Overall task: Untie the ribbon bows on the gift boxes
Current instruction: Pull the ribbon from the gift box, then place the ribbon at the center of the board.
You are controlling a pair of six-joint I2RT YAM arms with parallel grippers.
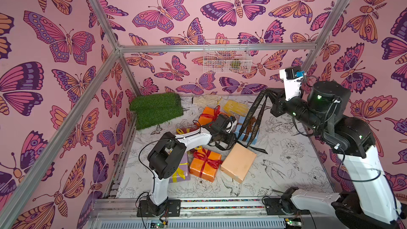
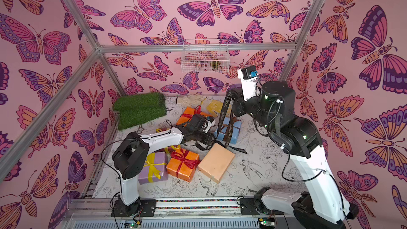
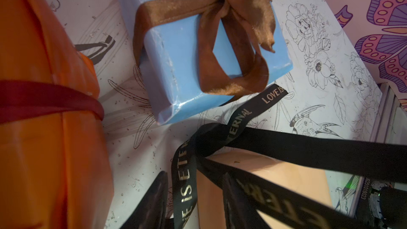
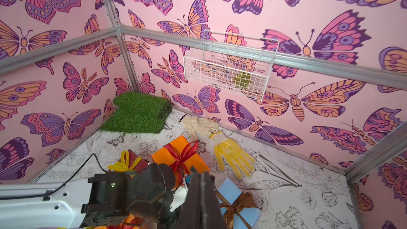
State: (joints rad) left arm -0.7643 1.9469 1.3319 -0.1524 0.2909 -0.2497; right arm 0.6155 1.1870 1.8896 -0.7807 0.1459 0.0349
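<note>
Dangling above the peach box (image 1: 239, 164), the black lettered ribbon (image 1: 252, 111) looks mostly undone, right gripper (image 1: 264, 91) clamped on it, left gripper (image 1: 230, 145) with jaws apart around it; five other bows (image 1: 206, 159) left to untie.

You have the turf mat (image 1: 156, 110) in the back left corner. To its right, the left glove (image 1: 206, 100) and right glove (image 1: 236, 107) lie along the back wall, below the wire basket (image 1: 226, 56) hung on it. In front of the gloves sits the rear box (image 1: 206, 116), with the side box (image 3: 182, 47) at its front right and the left box (image 4: 141, 164) at its front left. Nearest you stand the front-left box (image 2: 161, 171), the front-middle box (image 1: 196, 166) just beside it, and the front-right box (image 1: 239, 163). The loose ribbon (image 1: 255, 106) slants from the right gripper (image 1: 267, 91), raised at back right, over the side box to the front-right box's back corner.
</note>
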